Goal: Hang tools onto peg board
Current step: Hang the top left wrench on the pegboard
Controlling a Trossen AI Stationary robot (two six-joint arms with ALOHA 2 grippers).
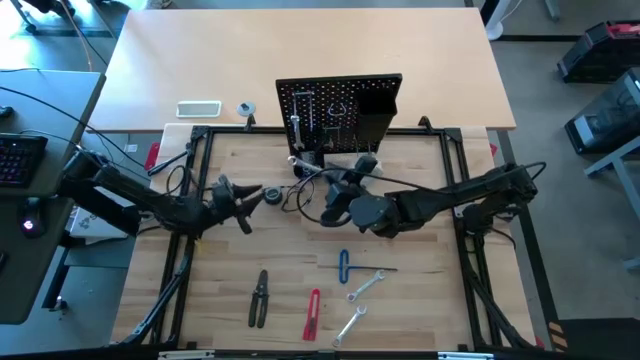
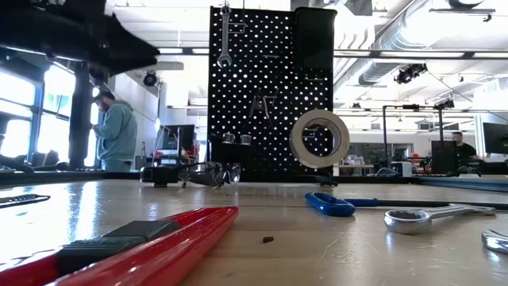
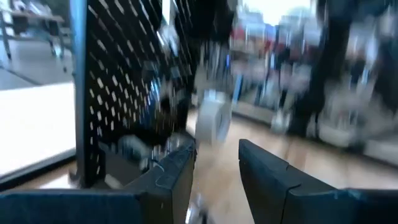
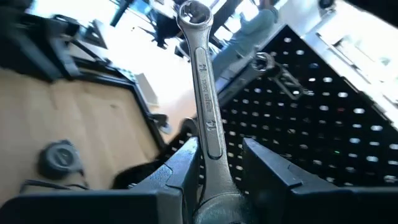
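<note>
Right gripper (image 4: 217, 168): fingers closed on the shank of a silver wrench (image 4: 205, 99), ring end pointing away from the wrist. Just ahead of the fingertips stands the peg board (image 4: 323, 118), with hooks and a small hanging tool on its face. Off to one side of the gripper, down on the wood table (image 4: 81, 118), lies a small round grey object (image 4: 59, 158); what it is cannot be made out.

Left gripper (image 3: 214, 171): fingers part open with a gap between them, nothing seen in it. The left wrist view is badly smeared; only the peg board's edge is readable close ahead of the fingers, and a pale blocky shape beyond them is not identifiable.

High view: both grippers sit in front of the peg board, the left one (image 1: 240, 200) well apart from the right one (image 1: 345, 200). Behind the grippers, toward the near table edge, lie black-handled pliers (image 1: 259, 297), a red-handled cutter (image 1: 313, 313), a blue-handled tool (image 1: 345, 268) and two more wrenches (image 1: 365, 286).

Low view: a wrench hangs at the board's top and a pale tape roll (image 2: 320, 138) on its face. The cutter is cut off by the frame edge. Neither gripper's fingers can be read here.
</note>
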